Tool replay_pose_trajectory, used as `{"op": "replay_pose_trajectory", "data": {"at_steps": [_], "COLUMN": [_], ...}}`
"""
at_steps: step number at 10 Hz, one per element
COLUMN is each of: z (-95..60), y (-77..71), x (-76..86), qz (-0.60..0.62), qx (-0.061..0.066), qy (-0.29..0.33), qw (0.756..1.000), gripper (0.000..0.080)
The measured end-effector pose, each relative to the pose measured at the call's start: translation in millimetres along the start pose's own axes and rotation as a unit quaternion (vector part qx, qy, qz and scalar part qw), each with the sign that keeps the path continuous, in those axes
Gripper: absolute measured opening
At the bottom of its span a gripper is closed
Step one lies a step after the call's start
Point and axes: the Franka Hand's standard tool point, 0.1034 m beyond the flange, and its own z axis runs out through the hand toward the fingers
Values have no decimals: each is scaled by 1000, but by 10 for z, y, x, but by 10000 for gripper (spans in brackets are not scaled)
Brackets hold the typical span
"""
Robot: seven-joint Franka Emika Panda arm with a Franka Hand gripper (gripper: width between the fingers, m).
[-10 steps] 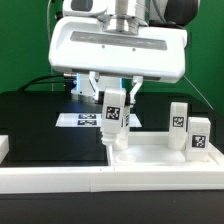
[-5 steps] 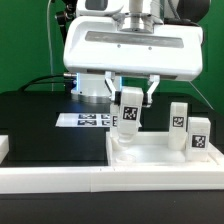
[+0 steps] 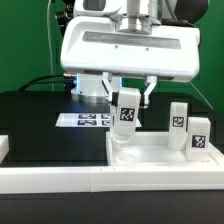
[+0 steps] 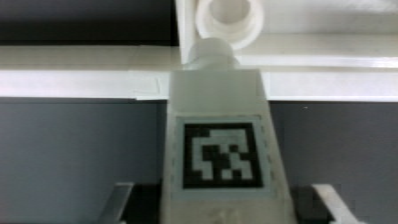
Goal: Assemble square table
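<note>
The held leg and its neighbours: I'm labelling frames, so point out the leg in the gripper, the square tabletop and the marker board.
Held leg [image 3: 126, 112], exterior view, on its tagged face.
Tabletop [image 3: 160, 158], exterior view, on a bare part of the top.
Marker board [image 3: 85, 120], exterior view, on its printed tags.

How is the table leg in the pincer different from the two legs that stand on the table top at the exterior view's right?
The held leg sits between the fingers of the pincer; the two standing legs are free, with nothing touching them. The held leg leans slightly; the standing legs look upright. The held leg's lower end points at a hole in the table top; the standing legs are already set on it. All three are white blocks with a black-and-white tag.
</note>
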Motion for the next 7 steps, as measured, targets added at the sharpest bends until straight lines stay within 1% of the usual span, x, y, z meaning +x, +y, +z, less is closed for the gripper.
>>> {"op": "replay_pose_trajectory", "data": {"at_steps": [2, 4, 6, 7], "z": [26, 41, 58, 58], "y": [4, -47, -40, -5], "x": [10, 2, -12, -8], "qz": [1, 3, 2, 0], "qx": [9, 14, 13, 12], "qy": [-11, -12, -13, -12], "qw": [1000, 1000, 1000, 1000], "gripper": [290, 290, 290, 290]}}
